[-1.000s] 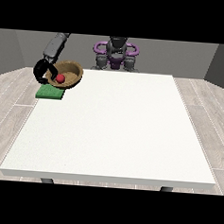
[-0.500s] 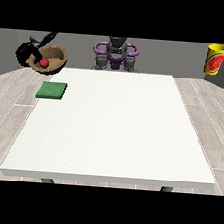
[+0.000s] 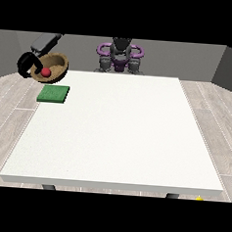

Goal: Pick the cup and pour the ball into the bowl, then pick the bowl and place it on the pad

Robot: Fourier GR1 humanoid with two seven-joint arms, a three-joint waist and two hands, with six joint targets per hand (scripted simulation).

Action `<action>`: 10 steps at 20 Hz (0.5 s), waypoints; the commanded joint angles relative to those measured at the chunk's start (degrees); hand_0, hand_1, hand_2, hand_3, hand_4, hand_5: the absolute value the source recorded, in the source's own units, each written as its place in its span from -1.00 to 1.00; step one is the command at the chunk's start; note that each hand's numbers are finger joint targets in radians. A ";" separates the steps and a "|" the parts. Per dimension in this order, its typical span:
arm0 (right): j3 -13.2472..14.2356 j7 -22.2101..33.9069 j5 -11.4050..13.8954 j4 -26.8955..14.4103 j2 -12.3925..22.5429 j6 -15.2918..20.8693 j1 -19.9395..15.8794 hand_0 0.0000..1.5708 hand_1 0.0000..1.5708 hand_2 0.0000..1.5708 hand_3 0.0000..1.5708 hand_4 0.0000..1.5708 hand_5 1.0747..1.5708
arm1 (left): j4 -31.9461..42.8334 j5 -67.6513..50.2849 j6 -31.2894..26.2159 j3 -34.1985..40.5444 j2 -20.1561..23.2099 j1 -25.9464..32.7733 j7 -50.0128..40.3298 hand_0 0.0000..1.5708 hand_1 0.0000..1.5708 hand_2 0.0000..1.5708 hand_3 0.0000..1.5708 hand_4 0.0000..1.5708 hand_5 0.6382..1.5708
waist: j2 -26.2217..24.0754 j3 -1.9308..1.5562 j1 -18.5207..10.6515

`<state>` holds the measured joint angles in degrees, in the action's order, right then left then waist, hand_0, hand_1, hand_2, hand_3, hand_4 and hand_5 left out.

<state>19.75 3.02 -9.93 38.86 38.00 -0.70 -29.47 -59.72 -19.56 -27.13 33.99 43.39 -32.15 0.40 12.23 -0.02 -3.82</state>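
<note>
While tilted, bowl (image 3: 51, 67) holds red ball (image 3: 45, 72) | view's-left hand (image 3: 26, 62) curled round its rim | behind pad (image 3: 53, 94)

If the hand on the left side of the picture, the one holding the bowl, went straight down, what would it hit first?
Probably the floor, not the green pad. The hand holds the bowl behind and to the left of the pad, though depth is hard to judge here.
</note>
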 commanded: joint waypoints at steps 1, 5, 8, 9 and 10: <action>0.79 -0.70 -0.56 -2.50 -1.57 0.66 -2.16 1.00 1.00 1.00 -0.43 0.34 0.99 | -0.67 -0.31 0.18 -0.63 0.16 0.24 0.73 -1.00 -1.00 -1.00 -1.00 0.54 0.97 | 0.78 -0.01 -1.12; -0.63 -0.26 -0.02 -1.68 -5.74 3.32 -3.02 1.00 1.00 1.00 -0.26 0.29 1.00 | 1.94 -0.09 -0.83 -0.84 0.45 0.77 3.17 -1.00 -1.00 -1.00 -1.00 0.53 0.97 | 0.49 0.02 -0.38; 3.72 -1.63 -3.40 -4.98 -1.44 -0.52 -3.67 1.00 1.00 1.00 -0.24 0.26 1.00 | 1.57 -1.67 -0.35 0.96 3.70 -1.35 1.75 -1.00 -1.00 -1.00 -1.00 0.53 0.97 | 2.76 -0.03 0.86; 4.61 -0.14 -4.64 -4.95 -2.54 0.55 -3.66 1.00 1.00 1.00 -0.06 0.15 0.99 | 2.81 -1.13 -0.51 0.61 2.83 0.18 2.07 -1.00 -1.00 -1.00 -1.00 0.53 0.97 | 2.03 -0.01 1.11; 4.67 -1.13 -3.87 -7.11 -2.14 1.37 -3.49 1.00 1.00 1.00 0.11 -0.10 1.00 | 1.08 -2.36 -0.34 0.28 3.30 -0.70 -0.54 -1.00 -1.00 -1.00 -1.00 0.52 0.98 | 2.08 -0.04 -0.02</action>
<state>22.34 1.68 -12.44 34.76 35.24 0.00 -32.15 -58.19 -20.58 -27.48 34.19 45.56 -32.18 1.92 13.85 -0.03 -3.47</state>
